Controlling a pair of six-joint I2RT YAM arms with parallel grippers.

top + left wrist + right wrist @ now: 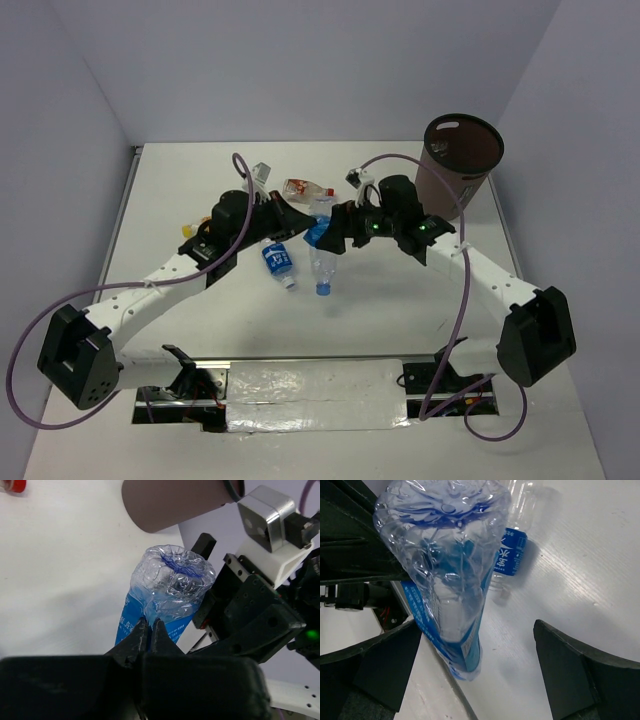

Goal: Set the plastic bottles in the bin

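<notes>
My left gripper [151, 622] is shut on the blue label of a clear crumpled bottle [165, 595] and holds it above the table. In the top view this bottle [318, 234] hangs between the left gripper [300, 222] and the right gripper [336, 228]. My right gripper [476, 630] is open, its fingers on either side of the held bottle [445, 555], which is close to the left finger. Two more blue-label bottles [277, 260] [323, 270] lie on the table below. A red-label bottle [305, 188] lies further back. The brown bin [460, 155] stands at the back right.
The bin's wall [175, 500] shows at the top of the left wrist view, with a red cap [12, 485] at the far left. One lying blue-label bottle [512, 550] shows under the right gripper. Purple cables loop over both arms.
</notes>
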